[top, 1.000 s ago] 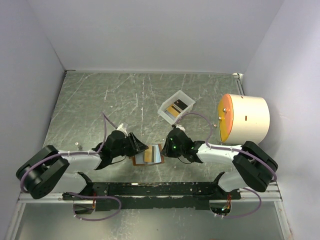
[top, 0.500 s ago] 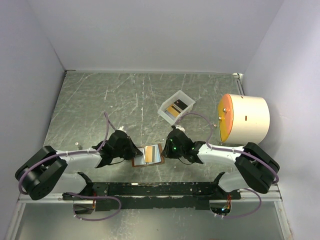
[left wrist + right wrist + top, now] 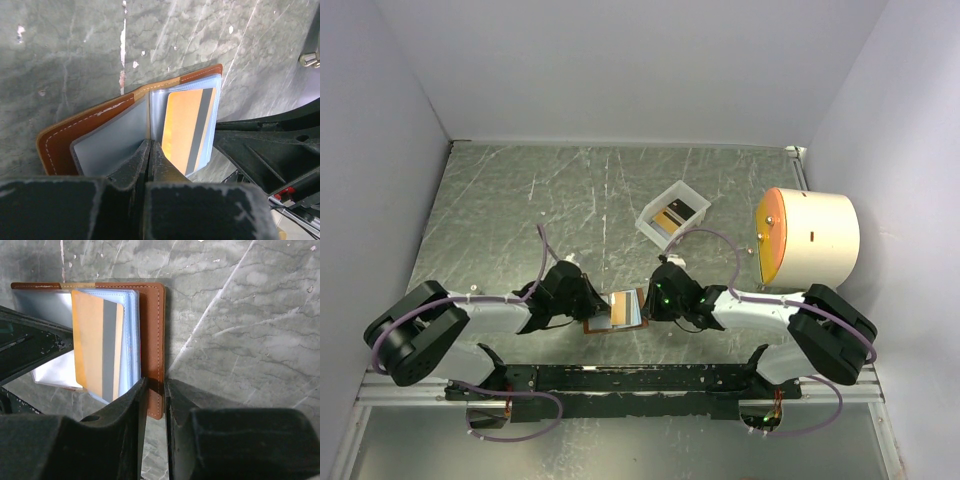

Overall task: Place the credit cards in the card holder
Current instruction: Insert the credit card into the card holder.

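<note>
My left tool [image 3: 150, 146] has snapped shut since a second ago, its tips meeting at the fold of the open card holder [image 3: 617, 310], which lies between both arms. The right tool [image 3: 154, 387] narrowly pinches the brown cover's edge. An orange card [image 3: 187, 127] sits in a clear pocket. A white tray [image 3: 673, 214] and a drum [image 3: 807, 236] lie beyond on the scuffed grey table [image 3: 520, 200].

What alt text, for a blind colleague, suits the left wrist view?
The left gripper, fingers shut together, meets the near edge of an open brown card holder at the fold between its clear pockets. An orange credit card with a grey stripe sits in the right pocket, with a scratched grey table beneath.
</note>
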Controlling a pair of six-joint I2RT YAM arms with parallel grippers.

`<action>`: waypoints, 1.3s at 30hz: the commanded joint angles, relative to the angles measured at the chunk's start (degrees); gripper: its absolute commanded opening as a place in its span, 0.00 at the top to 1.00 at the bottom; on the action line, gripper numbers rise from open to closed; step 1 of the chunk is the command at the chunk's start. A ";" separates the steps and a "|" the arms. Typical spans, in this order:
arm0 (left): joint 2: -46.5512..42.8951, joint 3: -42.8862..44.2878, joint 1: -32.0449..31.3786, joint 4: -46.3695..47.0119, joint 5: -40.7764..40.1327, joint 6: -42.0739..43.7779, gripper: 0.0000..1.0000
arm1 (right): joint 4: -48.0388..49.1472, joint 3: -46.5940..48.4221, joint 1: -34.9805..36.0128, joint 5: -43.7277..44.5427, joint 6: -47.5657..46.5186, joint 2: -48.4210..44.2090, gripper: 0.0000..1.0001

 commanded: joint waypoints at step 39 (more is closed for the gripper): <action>-4.69 7.91 -5.75 -12.39 -5.07 0.36 0.78 | -14.63 6.58 3.10 14.80 -2.99 -7.98 0.64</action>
